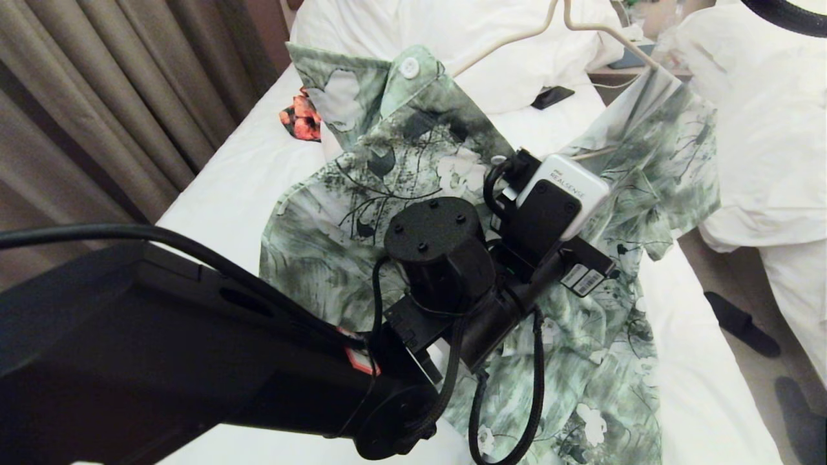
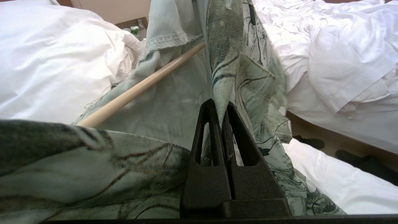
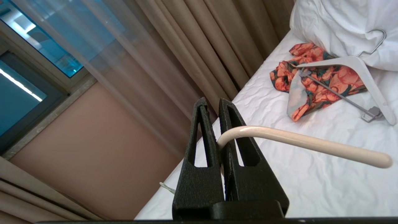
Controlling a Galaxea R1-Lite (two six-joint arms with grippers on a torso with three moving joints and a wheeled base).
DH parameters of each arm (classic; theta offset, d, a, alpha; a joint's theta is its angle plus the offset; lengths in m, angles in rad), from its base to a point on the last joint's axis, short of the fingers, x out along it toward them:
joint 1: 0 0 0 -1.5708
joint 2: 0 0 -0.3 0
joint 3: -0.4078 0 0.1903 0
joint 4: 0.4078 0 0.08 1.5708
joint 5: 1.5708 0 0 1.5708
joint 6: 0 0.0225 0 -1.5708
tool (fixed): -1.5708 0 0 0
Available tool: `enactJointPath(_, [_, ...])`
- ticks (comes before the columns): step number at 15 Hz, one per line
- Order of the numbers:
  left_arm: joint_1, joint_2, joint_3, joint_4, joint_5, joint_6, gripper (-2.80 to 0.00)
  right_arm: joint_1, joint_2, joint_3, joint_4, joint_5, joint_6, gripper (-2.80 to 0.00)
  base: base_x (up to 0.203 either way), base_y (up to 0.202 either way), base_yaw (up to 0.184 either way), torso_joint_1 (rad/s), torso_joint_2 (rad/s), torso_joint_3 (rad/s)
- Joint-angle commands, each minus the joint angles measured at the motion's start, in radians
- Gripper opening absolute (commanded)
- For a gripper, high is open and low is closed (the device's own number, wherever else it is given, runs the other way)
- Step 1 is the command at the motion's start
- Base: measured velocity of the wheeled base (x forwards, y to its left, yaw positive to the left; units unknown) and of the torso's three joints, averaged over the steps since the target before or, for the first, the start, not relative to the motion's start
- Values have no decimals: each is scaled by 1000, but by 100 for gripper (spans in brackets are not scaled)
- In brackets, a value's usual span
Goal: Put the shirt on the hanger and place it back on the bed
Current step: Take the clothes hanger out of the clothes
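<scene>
The green leafy shirt point(image 1: 413, 161) hangs in the air above the bed point(image 1: 226, 206), with one shoulder draped over the thin cream hanger point(image 1: 517, 42). My left gripper point(image 2: 221, 105) is shut on a fold of the shirt point(image 2: 227, 46), and the hanger's arm point(image 2: 140, 88) runs inside the cloth beside it. In the head view the left wrist sits in front of the shirt and hides the fingers. My right gripper point(image 3: 213, 101) is shut on the hanger's hook point(image 3: 295, 143), high over the sheet and above the top of the head view.
An orange floral garment point(image 3: 311, 77) and a thick white clip hanger point(image 3: 357, 62) lie near the pillows point(image 1: 452, 32). Curtains point(image 1: 97, 97) hang to the left. To the right stands another bed with a bulky duvet point(image 1: 762, 129), with dark slippers point(image 1: 740, 323) on the floor between.
</scene>
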Motion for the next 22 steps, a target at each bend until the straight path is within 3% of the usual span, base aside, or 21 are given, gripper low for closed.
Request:
enactJointPath(1, [-1, -1, -2, -5, 1, 3, -280, 1, -2, 0, -1, 0, 2, -280, 0, 0, 0, 0, 0, 0])
enactJointPath(8, [-14, -70, -3, -5, 8, -17, -280, -3, 2, 1, 2, -5, 2, -280, 0, 0, 0, 0, 0, 0])
enactJointPath(15, [-17, -186, 11, -5, 71, -43, -280, -4, 9, 6, 2, -9, 0, -280, 0, 0, 0, 0, 0, 0])
enactJointPath(22, [-45, -304, 185, -8, 87, -86, -280, -27, -2, 3, 0, -10, -3, -280, 0, 0, 0, 0, 0, 0])
